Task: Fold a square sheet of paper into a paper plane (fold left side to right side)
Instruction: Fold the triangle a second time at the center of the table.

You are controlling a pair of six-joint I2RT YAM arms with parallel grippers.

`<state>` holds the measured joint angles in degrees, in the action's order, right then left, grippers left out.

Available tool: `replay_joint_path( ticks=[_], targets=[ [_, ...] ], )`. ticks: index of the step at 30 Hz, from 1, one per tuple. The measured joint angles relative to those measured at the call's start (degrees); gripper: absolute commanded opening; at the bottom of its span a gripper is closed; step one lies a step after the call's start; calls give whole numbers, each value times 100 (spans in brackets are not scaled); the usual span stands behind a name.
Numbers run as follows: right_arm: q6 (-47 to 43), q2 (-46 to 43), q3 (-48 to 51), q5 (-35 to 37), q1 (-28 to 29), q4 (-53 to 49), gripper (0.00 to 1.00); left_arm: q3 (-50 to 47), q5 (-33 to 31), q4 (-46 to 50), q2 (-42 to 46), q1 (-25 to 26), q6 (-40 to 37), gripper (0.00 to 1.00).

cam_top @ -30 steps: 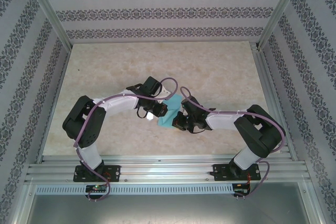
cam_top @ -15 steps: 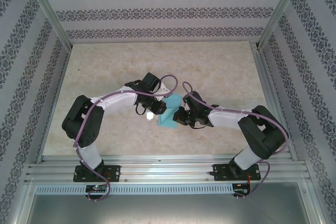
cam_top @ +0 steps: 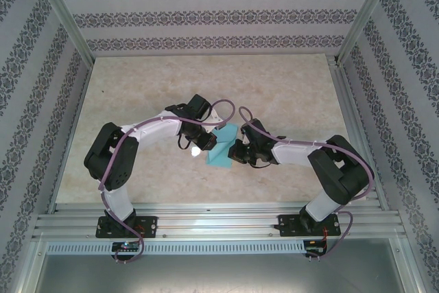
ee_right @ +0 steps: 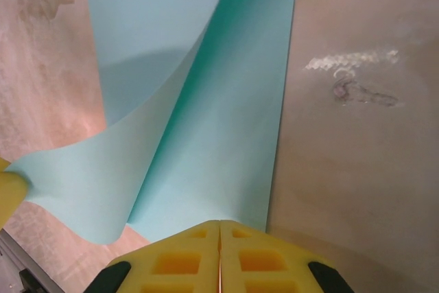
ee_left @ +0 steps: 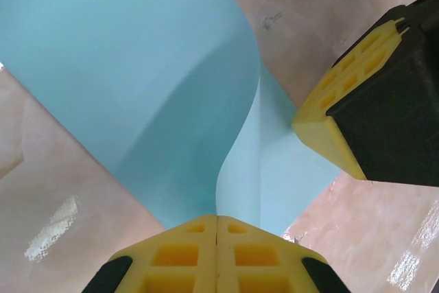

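Cyan paper [cam_top: 221,147] lies mid-table [cam_top: 274,87] between the arms, partly folded with one flap curling up, while left gripper [ee_left: 217,219] pinches the flap and right gripper [ee_right: 219,224] is at the flat lower layer, fingers pressed together.

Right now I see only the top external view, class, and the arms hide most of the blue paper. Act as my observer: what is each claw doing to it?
Observer: In the left wrist view the left claw is shut, and a raised flap of the square sheet of paper runs straight into the seam between its fingers.
Operator: And the right claw?
Observer: In the right wrist view the right claw is shut too, its tips at the sheet's lower layer, which lies flat on the table.
Operator: Is the fold creased?
Observer: No. The flap arches loosely over the lower layer, with no sharp crease.
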<state>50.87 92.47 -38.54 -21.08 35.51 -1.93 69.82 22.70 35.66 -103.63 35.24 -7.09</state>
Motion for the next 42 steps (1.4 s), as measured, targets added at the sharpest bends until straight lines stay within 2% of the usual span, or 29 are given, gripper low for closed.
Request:
replay_joint_path(
  ticks=[42],
  targets=[
    [-284, 286, -225, -37, 37, -199, 8, 494, -48, 2, -756, -149, -446, 5]
  ],
)
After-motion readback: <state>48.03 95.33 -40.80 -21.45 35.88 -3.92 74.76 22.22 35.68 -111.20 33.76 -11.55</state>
